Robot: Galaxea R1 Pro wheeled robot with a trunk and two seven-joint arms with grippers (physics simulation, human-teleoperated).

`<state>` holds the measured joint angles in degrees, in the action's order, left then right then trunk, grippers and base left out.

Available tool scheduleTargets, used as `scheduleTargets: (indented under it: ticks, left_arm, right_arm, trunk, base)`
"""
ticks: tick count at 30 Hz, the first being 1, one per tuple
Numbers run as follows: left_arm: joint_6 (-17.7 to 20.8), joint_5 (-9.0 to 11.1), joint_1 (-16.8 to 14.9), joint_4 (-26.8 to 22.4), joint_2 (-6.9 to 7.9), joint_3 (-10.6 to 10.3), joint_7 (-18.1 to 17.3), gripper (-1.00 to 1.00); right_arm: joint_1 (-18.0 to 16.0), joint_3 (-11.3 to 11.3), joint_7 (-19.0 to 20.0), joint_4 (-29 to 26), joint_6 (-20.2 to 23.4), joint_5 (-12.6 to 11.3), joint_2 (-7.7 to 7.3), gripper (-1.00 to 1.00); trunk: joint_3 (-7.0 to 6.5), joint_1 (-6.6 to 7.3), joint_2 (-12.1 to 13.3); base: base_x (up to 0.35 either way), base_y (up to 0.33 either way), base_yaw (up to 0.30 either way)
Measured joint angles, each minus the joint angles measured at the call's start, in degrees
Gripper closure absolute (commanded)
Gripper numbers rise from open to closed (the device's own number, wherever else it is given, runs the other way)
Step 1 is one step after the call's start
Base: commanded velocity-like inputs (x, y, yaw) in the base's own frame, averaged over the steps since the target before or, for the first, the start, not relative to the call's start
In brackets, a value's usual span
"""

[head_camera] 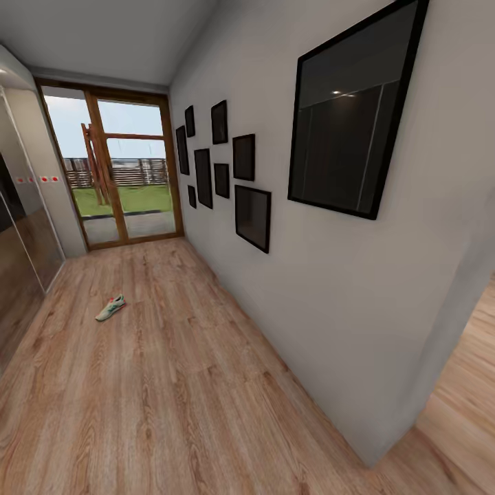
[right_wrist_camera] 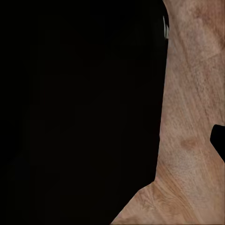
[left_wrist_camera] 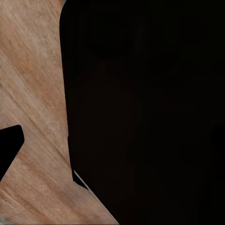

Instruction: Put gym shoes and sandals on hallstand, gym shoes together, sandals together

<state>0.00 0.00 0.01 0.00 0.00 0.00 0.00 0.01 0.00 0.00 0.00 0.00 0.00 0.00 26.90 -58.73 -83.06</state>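
You have one gym shoe [head_camera: 110,308] lying on the corridor floor [head_camera: 179,385] at 10 o'clock, well ahead. Both wrist views: dark housing over floor planks; arm pose and whether the jaws are apart cannot be told.

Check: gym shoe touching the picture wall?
Apart. The head view shows the gym shoe lying alone on the corridor floor, a broad stretch of planks between it and the wall.

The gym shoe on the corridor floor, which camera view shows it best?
The head view: the gym shoe lies in the open on the corridor floor, far ahead. Both wrist views show floor planks beside dark robot parts, with no shoe.
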Motion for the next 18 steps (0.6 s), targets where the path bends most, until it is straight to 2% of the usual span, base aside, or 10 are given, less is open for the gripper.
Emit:
scheduleTargets:
  ticks: [6,18]
  left_arm:
    - [-0.08,0.11,0.25,-0.49,-0.44,0.23,-0.08,-1.0]
    - [-0.08,0.15,0.26,-0.34,-0.51,0.33,-0.08,-1.0]
  right_arm:
    - [-0.61,0.0,0.02,-1.3,0.18,0.0,1.59,-1.0]
    - [-0.74,0.0,0.07,-2.85,-0.74,0.0,2.68,-1.0]
  trunk:
    - [-0.02,0.0,0.0]
    - [-0.02,0.0,0.0]
  base:
    - [0.0,0.0,0.0]
    - [0.0,0.0,0.0]
